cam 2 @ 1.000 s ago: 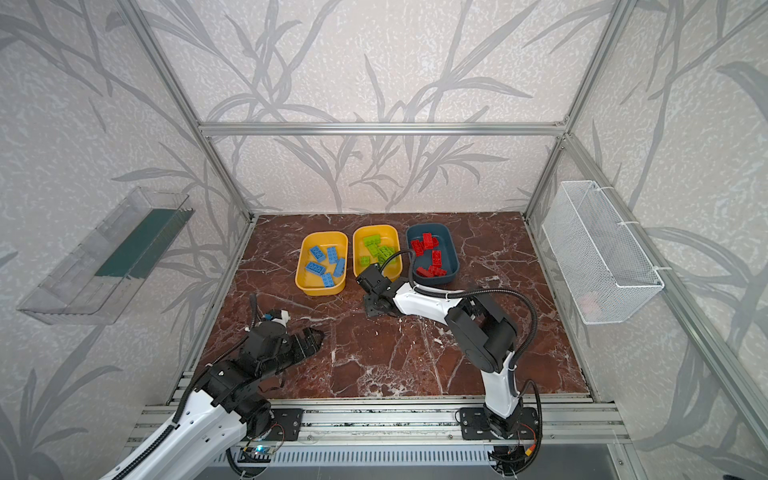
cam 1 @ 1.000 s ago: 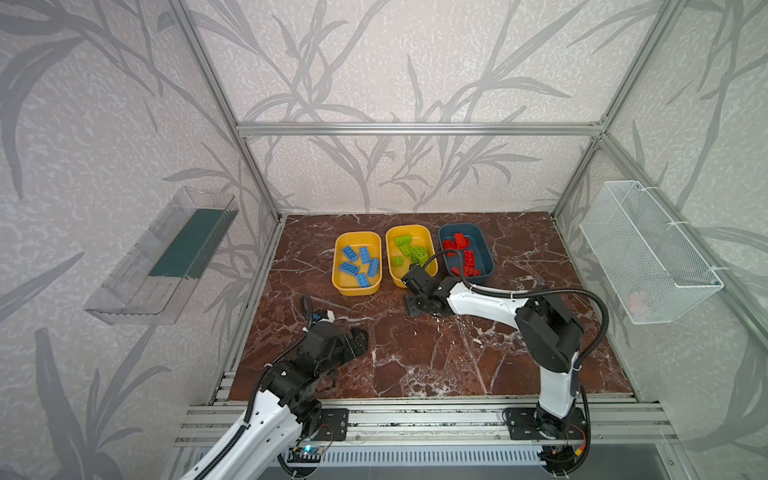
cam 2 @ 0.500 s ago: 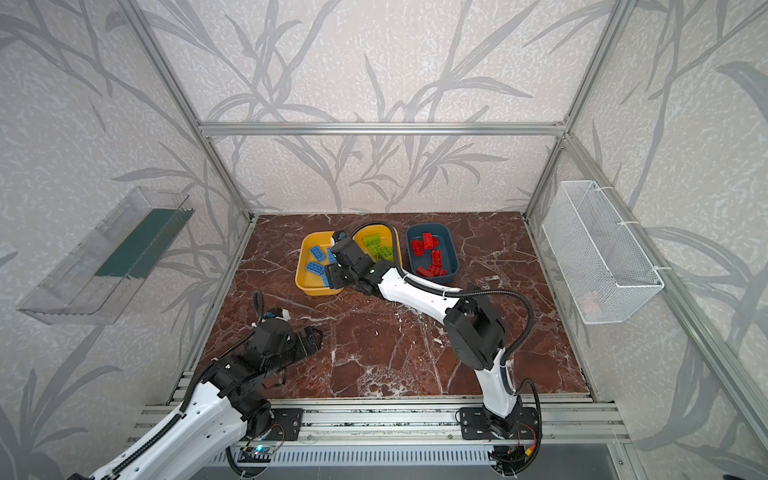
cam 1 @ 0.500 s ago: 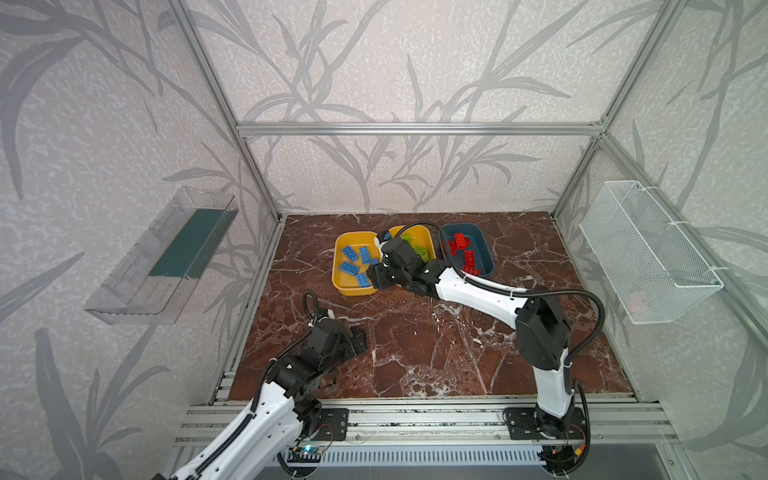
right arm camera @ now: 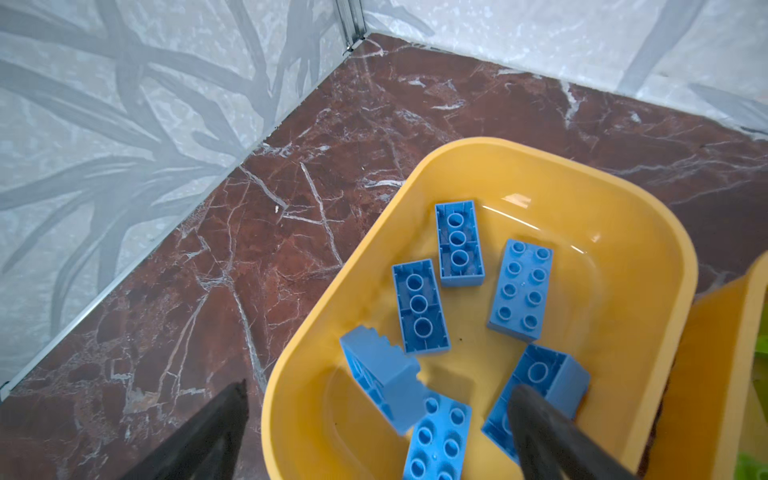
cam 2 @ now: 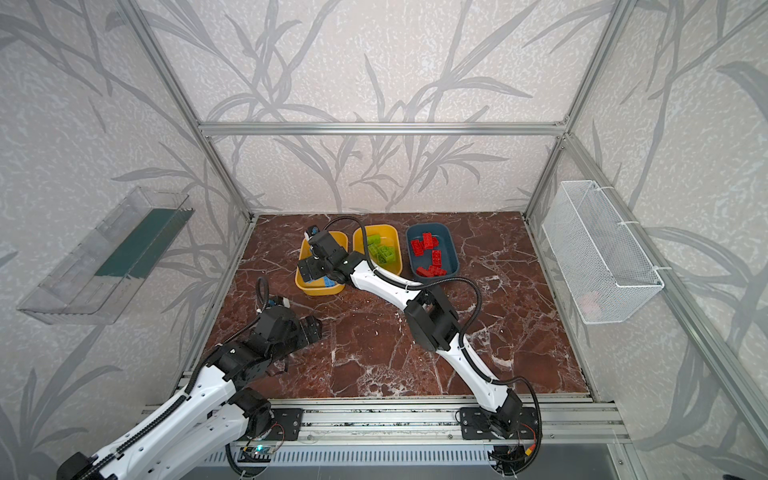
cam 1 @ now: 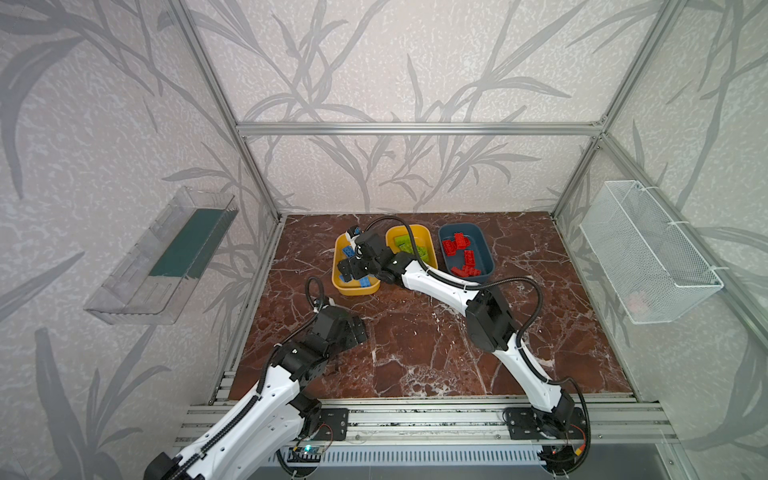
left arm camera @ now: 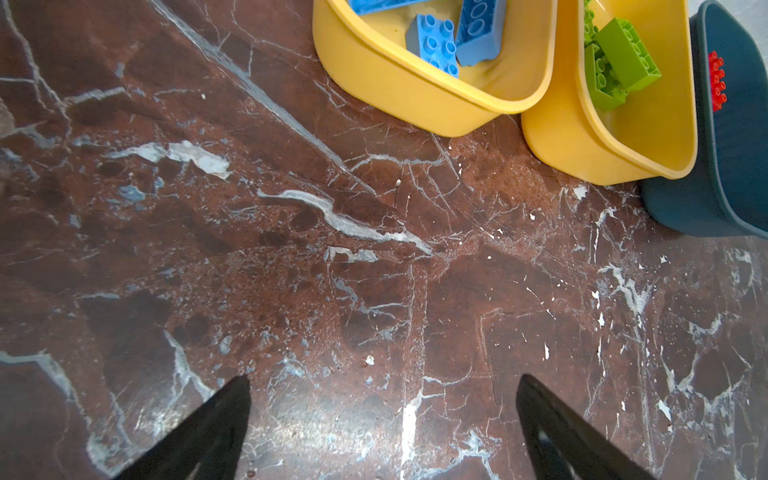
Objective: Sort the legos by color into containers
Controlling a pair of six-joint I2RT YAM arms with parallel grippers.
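Hovering over the left yellow tub [right arm camera: 540, 166] of blue legos [right arm camera: 521, 291], the right gripper [right arm camera: 379, 388] shows fingers [right arm camera: 199, 436] wide, empty. The middle yellow tub [left arm camera: 552, 145] holds green legos [left arm camera: 627, 54], the teal tub [left arm camera: 685, 208] red legos [cam 2: 428, 241]. The left gripper [left arm camera: 384, 379] gapes empty over marble [left arm camera: 332, 249].

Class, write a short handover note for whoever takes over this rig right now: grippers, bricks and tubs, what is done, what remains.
Left gripper: open, empty, over bare table.
Right gripper: open, empty, above the left yellow tub's rim.
Blue bricks in that tub; green bricks in the middle yellow tub; red bricks in the teal tub.
Done: every visible brick is sorted by color; none seen loose on the table.
Left: probably only to pull both arms back.
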